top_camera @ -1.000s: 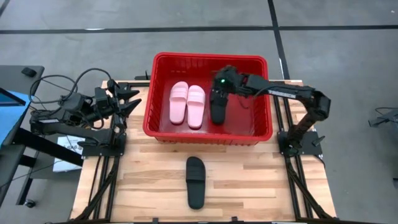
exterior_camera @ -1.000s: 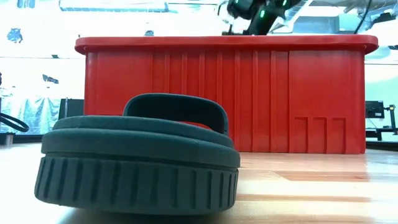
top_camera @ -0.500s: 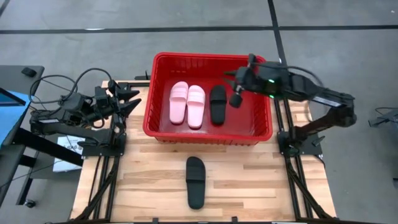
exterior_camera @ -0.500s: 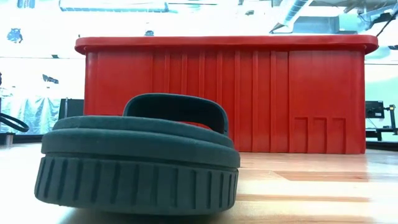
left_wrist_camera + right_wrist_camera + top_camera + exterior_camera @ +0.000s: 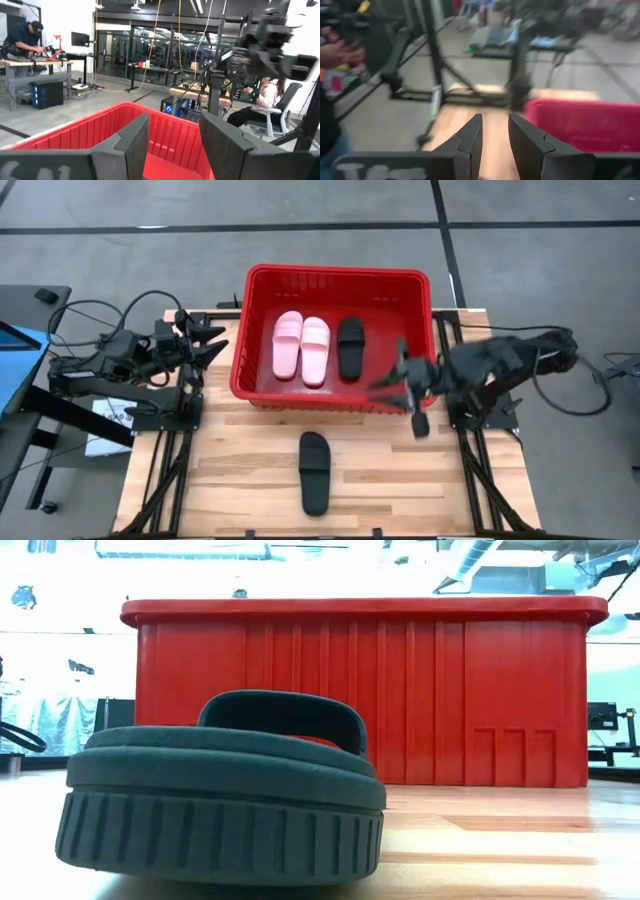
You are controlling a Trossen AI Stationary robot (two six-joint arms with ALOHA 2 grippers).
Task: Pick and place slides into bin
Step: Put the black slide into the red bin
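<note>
A second ago our right gripper (image 5: 408, 392) was down inside the large red plastic basket with slotted sides (image 5: 262, 282), at the black slide sandal (image 5: 350, 347) there; half a second ago it had lifted clear over the basket's right part, and now it has swung out past the basket's near right corner and hangs over the wooden table (image 5: 240, 470), blurred with motion. We read this as the third sandal delivered and the arm on its way to the last one. Its fingers carry nothing: in the right wrist view the two dark fingers (image 5: 470, 140) stand a narrow gap apart with only table and basket rim beyond them. The left gripper (image 5: 205, 345) waits at the table's left edge beside the basket, its fingers moderately spread and empty in its own wrist view, facing the red wall. Inside the basket we count three sandals lying flat, side by side, straps up: two pale pink slide sandals (image 5: 301, 347) touching each other, and the black one just beside them on the right. The remaining black slide sandal with one wide strap (image 5: 315, 471) lies alone on the table in front of the basket, well apart from it, lengthwise toward it. In the low view it fills the foreground (image 5: 222, 790), with a thick ribbed sole and an arched strap that looks soft and easy to pinch. By our judgement, three quarters of the job is done.
</note>
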